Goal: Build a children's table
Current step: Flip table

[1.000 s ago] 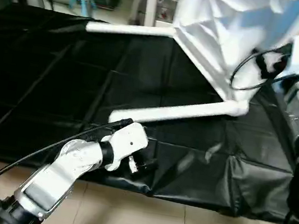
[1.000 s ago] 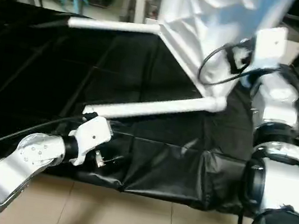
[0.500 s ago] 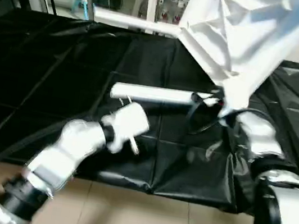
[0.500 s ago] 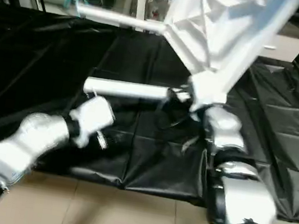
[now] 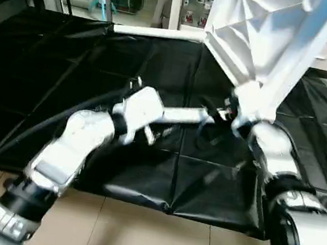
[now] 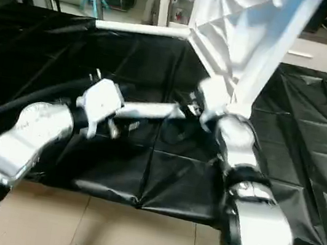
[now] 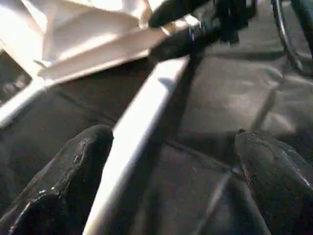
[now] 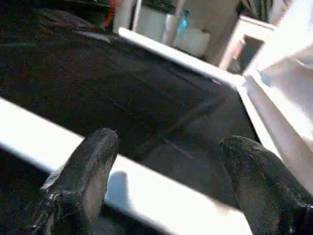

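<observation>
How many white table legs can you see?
2. One leg sticks out from the tabletop at the far side of the black mat; the near leg runs between the two claws. More legs may be hidden.

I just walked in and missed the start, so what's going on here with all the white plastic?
A humanoid robot is putting together a children's table over a black-covered bench. The white table top is tipped up on edge, with two legs sticking out sideways from it. The left gripper is open, with the near leg below its fingers, not clamped. The right gripper is also open, held above that leg close to its socket. The far leg juts out behind.
</observation>
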Tool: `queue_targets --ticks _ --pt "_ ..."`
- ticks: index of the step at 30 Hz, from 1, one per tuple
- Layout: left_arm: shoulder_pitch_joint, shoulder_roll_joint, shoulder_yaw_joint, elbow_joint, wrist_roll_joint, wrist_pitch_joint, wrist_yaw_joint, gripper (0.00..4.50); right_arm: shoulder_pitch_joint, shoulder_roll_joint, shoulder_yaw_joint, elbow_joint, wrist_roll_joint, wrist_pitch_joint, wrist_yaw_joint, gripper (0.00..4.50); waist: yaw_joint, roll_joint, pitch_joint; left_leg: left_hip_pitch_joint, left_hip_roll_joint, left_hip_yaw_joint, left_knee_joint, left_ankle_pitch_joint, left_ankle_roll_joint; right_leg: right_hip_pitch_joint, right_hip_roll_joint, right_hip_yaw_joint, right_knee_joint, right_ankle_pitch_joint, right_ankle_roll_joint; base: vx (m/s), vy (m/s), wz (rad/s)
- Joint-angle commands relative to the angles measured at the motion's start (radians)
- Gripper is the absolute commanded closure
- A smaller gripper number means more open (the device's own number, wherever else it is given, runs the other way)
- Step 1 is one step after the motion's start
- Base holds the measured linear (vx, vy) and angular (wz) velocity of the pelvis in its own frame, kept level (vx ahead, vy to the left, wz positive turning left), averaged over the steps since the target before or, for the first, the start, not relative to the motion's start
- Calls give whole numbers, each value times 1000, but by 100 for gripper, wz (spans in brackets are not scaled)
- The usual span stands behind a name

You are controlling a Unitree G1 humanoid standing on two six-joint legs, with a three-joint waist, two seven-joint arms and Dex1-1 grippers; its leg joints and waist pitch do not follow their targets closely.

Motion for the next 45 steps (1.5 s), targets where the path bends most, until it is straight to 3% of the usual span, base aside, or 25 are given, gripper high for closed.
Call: queue_targets --ticks 1,6,11,21,22,24,25,29,30,31,34,35,36,37,38,39,40,41,42,43,44,45 --pt "-1 4 -5 -8 11 -4 -1 0 7 -7 -12 -8 9 -4 9 75 -5 3 -81 29 79 -38 -89 -223 30 40 -61 33 -49 -100 -309 0 0 0" --pt "3 -7 2 10 20 -15 20 0 28 -4 3 -23 1 -8 26 75 -8 -2 -77 31 82 -40 -94 -279 12 36 -63 36 -58 -177 -292 0 0 0" --pt "6 -12 5 9 21 -16 19 0 28 6 6 -27 3 -11 20 75 -9 3 -78 30 81 -41 -94 -266 10 35 -62 35 -55 -154 -289 0 0 0" --pt "44 -57 42 -13 -28 4 52 0 56 11 -1 -82 18 -25 19 75 -7 -4 -78 29 82 -38 -93 -238 33 36 -63 36 -55 -140 -292 0 0 0" --pt "69 -109 93 -20 -77 13 100 0 87 18 -8 -139 30 -33 7 75 -6 -12 -76 26 84 -37 -93 -237 33 39 -67 38 -55 -144 -291 0 0 0" --pt "89 -165 156 -17 -117 19 174 0 125 27 -17 -210 43 -30 -20 75 -5 -15 -76 27 84 -36 -94 -234 33 37 -64 38 -59 -152 -277 0 0 0" --pt "102 -222 225 -3 -131 3 278 0 170 36 -25 -305 52 -4 -52 75 -6 -18 -77 26 85 -38 -95 -236 39 37 -63 37 -61 -164 -271 0 0 0" --pt "115 -271 288 6 -146 42 369 0 235 51 -33 -438 66 46 -84 75 -6 -24 -72 25 83 -39 -98 -243 50 35 -60 38 -70 -222 -234 0 0 0" --pt "133 -280 300 2 -128 17 409 0 286 59 -34 -539 66 109 -109 75 -8 -34 -71 26 83 -39 -99 -253 49 32 -60 39 -76 -259 -218 0 0 0" --pt "153 -286 305 -6 -112 -9 439 0 338 68 -32 -636 54 157 -142 75 -3 -30 -67 24 85 -43 -103 -242 43 33 -57 42 -79 -275 -185 0 0 0" --pt "207 -298 306 -58 -104 -26 449 0 477 82 -6 -860 15 202 -172 75 0 -25 -72 30 89 -43 -109 -253 17 27 -56 42 -83 -267 -146 0 0 0" --pt "219 -310 310 -74 -115 -13 448 0 510 86 3 -912 8 214 -172 75 -4 -28 -73 30 88 -44 -109 -249 16 25 -55 43 -80 -249 -148 0 0 0" --pt "229 -322 314 -88 -115 -8 456 0 540 93 9 -963 14 243 -182 75 -2 -14 -73 30 87 -46 -111 -256 11 25 -54 42 -80 -238 -152 0 0 0" --pt "237 -333 308 -103 -103 -10 470 0 569 107 9 -1013 23 272 -203 75 -16 -18 -65 -25 80 -94 -138 -259 76 66 -55 -2 -60 -191 -154 0 0 0" --pt "241 -338 301 -111 -94 -13 482 0 586 115 7 -1046 30 293 -219 75 -8 -6 -72 -6 90 -106 -134 -287 77 56 -55 -12 -63 -189 -154 12 -22 31" --pt "243 -340 291 -118 -82 -13 493 0 598 121 7 -1070 35 311 -229 75 -11 1 -79 14 100 -123 -128 -278 76 47 -46 -20 -59 -130 -169 31 -45 46" --pt "240 -341 283 -120 -74 -19 500 0 604 125 3 -1083 37 322 -240 75 -34 33 -75 1 112 -203 -146 -310 107 60 -6 -62 -17 -91 -190 31 -45 46" --pt "237 -344 278 -121 -75 -21 506 0 614 128 1 -1116 38 354 -256 75 -49 34 -68 13 129 -239 -157 -349 118 42 8 -67 7 -125 -193 -10 -75 49" --pt "235 -347 276 -122 -77 -19 510 0 619 131 -3 -1134 39 369 -266 75 -59 36 -64 20 139 -271 -168 -381 134 35 18 -66 32 -174 -191 9 -133 65" --pt "234 -348 275 -122 -77 -18 512 0 621 132 -5 -1142 39 376 -271 75 -64 38 -60 40 147 -317 -180 -420 145 11 27 -50 73 -232 -190 9 -133 65" --pt "230 -344 270 -122 -71 -19 514 0 626 133 -10 -1161 44 395 -281 75 -69 36 -58 36 120 -340 -186 -419 162 10 27 -31 89 -246 -190 -1 -196 65" --pt "227 -342 267 -124 -66 -13 511 0 636 133 -16 -1193 44 421 -289 75 -66 19 -63 20 64 -351 -191 -411 162 30 24 -6 61 -235 -241 -11 -240 57"
